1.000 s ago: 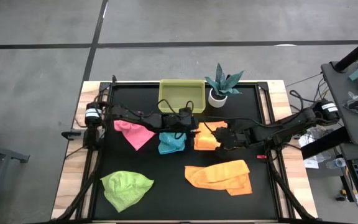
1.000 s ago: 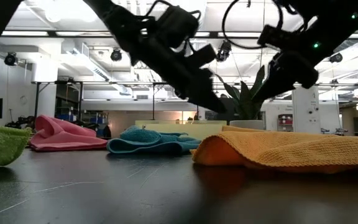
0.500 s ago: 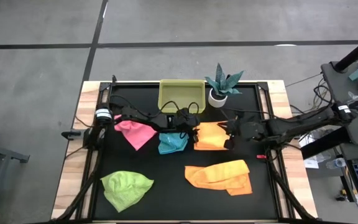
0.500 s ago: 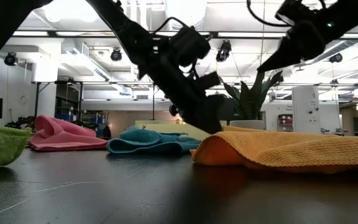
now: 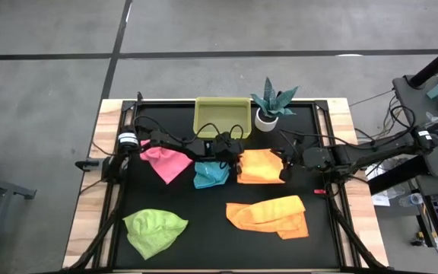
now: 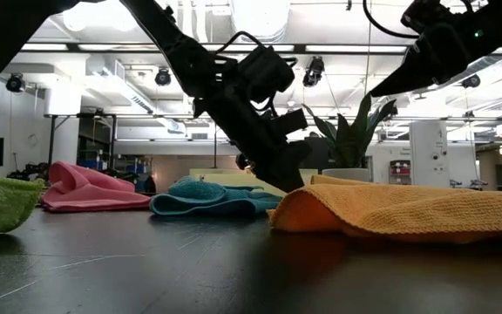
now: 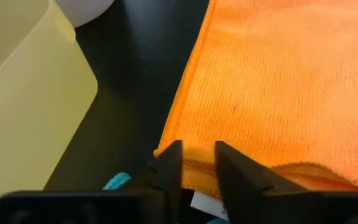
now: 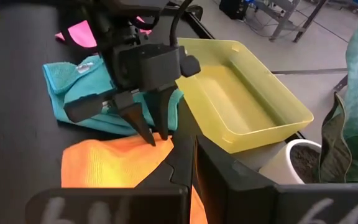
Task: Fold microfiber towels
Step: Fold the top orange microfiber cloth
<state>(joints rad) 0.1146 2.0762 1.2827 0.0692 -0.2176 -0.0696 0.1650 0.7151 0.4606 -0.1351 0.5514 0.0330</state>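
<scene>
On the black table (image 5: 204,243), the left gripper (image 8: 154,138) is open at the orange towel's (image 5: 261,166) corner; the right gripper (image 5: 283,169), shut and empty, hovers opposite.

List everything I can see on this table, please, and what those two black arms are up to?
Folded orange towel: one, orange, table middle.
Loose orange towel: one, orange, front right.
Turquoise towel: one, turquoise, beside the folded orange towel.
Pink towel: one, pink, left of middle.
Green towel: one, lime, front left.
Tray: one, yellow, back edge.
Plant: one, teal, white pot, beside the tray.
Left gripper: open, at the folded orange towel's edge.
Right gripper: shut, at that towel's opposite edge.
</scene>
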